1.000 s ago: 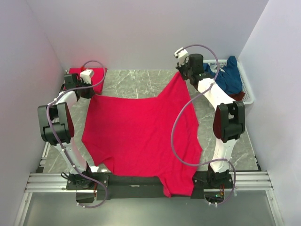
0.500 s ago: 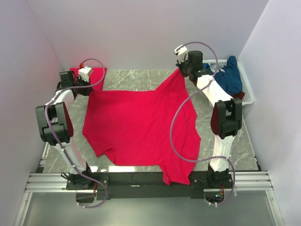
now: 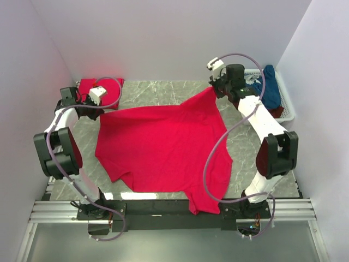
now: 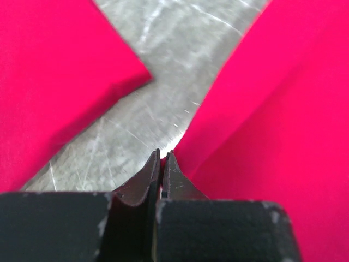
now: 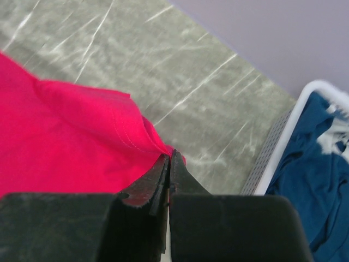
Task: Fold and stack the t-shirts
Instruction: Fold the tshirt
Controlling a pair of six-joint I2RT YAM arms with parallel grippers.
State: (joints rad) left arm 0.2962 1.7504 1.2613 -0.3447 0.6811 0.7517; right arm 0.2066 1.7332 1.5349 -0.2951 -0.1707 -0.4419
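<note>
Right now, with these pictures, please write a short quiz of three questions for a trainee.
1. True or false: the left gripper and the right gripper are both shut on the spread red t-shirt.
2. Where is the blue t-shirt? A: on the spread shirt. B: in the white basket. C: in the left gripper.
3. Fill in: the folded red t-shirt lies at the far ____ corner of the table.
Key: 1 true; 2 B; 3 left.
</note>
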